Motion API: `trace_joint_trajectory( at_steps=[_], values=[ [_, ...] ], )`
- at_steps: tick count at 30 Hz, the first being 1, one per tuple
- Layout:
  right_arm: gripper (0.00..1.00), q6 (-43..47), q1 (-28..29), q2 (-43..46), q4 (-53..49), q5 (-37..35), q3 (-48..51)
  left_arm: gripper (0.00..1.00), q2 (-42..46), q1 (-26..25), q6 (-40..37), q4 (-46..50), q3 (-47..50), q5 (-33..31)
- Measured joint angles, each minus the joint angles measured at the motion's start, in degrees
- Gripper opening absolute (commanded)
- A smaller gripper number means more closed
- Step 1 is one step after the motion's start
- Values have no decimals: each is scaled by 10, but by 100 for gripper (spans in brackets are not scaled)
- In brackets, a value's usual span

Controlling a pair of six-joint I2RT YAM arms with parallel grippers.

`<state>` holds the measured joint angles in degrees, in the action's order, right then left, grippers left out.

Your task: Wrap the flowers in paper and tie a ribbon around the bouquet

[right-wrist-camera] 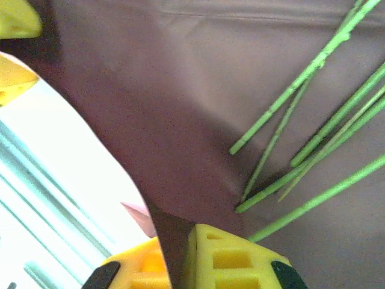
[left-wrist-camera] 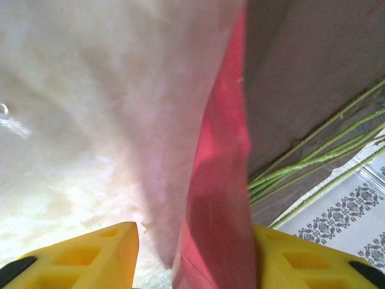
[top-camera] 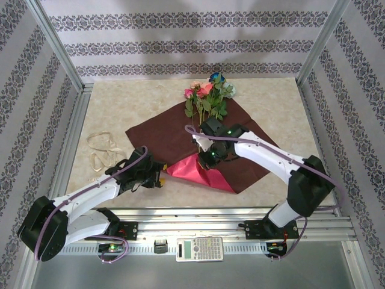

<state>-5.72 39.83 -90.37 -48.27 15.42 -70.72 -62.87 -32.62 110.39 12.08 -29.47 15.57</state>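
Note:
The paper [top-camera: 180, 132] lies as a maroon-brown diamond on the table, its near corner folded up to show the crimson face [top-camera: 201, 173]. The flowers [top-camera: 207, 95] rest on its far corner, stems [right-wrist-camera: 313, 156] pointing toward me. My right gripper [top-camera: 207, 158] is shut on the folded paper edge [right-wrist-camera: 180, 90], pinched between its yellow fingers [right-wrist-camera: 231, 256]. At the fold's left tip, my left gripper [top-camera: 160, 176] stands open, with the red paper [left-wrist-camera: 219, 156] between its spread fingers [left-wrist-camera: 289, 256] and against the right one. The cream ribbon [top-camera: 102, 150] lies loose at the table's left.
A calculator [top-camera: 200, 248] sits on the near metal rail [top-camera: 228, 217] between the arm bases. Aluminium posts [top-camera: 57, 45] and patterned walls close in the table on three sides. Bare marble table [top-camera: 271, 102] shows right of the paper.

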Motion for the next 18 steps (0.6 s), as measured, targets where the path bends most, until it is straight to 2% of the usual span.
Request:
trace_joint_trajectory(
  at_steps=[10,18],
  values=[
    [0,31,-17,-94,-1,-35,-82,56,34,1,-40,59,-23,-27],
    [0,43,-26,-148,-1,-51,-122,63,47,14,-84,141,-50,-52]
  ],
)
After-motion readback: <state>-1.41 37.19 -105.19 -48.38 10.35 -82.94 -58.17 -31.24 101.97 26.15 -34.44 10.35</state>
